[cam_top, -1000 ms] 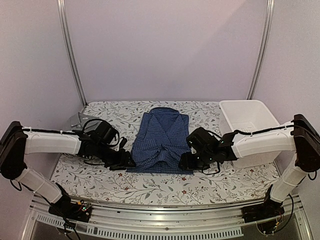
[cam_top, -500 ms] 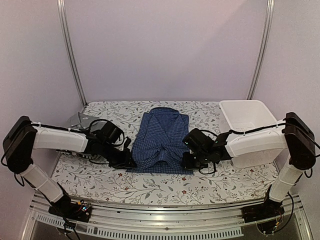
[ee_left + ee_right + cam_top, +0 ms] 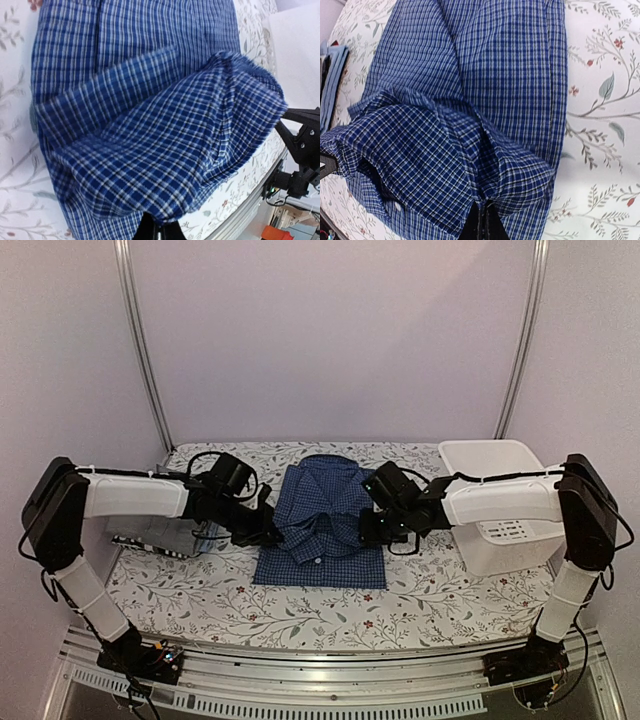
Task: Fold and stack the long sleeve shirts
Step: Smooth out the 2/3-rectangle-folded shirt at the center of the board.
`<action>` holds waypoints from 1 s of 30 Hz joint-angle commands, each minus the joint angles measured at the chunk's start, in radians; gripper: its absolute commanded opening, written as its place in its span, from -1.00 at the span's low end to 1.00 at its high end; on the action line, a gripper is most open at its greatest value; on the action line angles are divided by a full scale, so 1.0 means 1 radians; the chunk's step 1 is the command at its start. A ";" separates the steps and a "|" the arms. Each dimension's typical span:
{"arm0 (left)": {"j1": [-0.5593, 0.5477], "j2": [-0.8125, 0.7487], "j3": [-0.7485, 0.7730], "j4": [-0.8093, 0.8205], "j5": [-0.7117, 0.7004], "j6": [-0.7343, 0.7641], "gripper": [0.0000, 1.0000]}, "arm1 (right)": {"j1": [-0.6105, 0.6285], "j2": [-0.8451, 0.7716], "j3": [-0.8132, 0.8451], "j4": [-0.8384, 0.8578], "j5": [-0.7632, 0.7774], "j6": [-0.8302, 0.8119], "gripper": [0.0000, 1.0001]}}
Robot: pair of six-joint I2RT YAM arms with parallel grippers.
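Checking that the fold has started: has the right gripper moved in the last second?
Yes. The right gripper, shut on the hem of the dark blue shirt, has travelled away from the near edge, up alongside the white basket.

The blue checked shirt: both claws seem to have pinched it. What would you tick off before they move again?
1. Is the left gripper shut on the shirt: ok.
2. Is the right gripper shut on the shirt: ok.
3. Are both grips about level in the top view: ok.
4. Is the far part of the shirt lying flat on the table: ok.
5. Is the white basket apart from the shirt: ok.
6. How many cloth layers does each grip hold: cannot tell.
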 commanded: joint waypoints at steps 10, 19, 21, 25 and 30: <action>0.186 0.242 0.338 -0.025 0.050 0.071 -0.15 | -0.175 0.152 0.269 -0.033 0.014 -0.144 -0.16; 0.198 0.129 0.312 -0.083 -0.001 0.120 0.20 | -0.116 0.023 0.203 -0.090 0.029 -0.178 -0.10; 0.195 0.082 0.263 -0.079 -0.011 0.118 0.12 | -0.075 -0.008 0.156 -0.085 0.024 -0.170 -0.24; 0.171 -0.014 0.168 -0.068 -0.027 0.104 -0.07 | 0.013 -0.038 0.067 -0.049 -0.036 -0.132 -0.52; 0.114 -0.076 0.096 -0.065 -0.034 0.088 -0.28 | 0.081 0.010 0.006 0.032 -0.127 -0.076 -0.74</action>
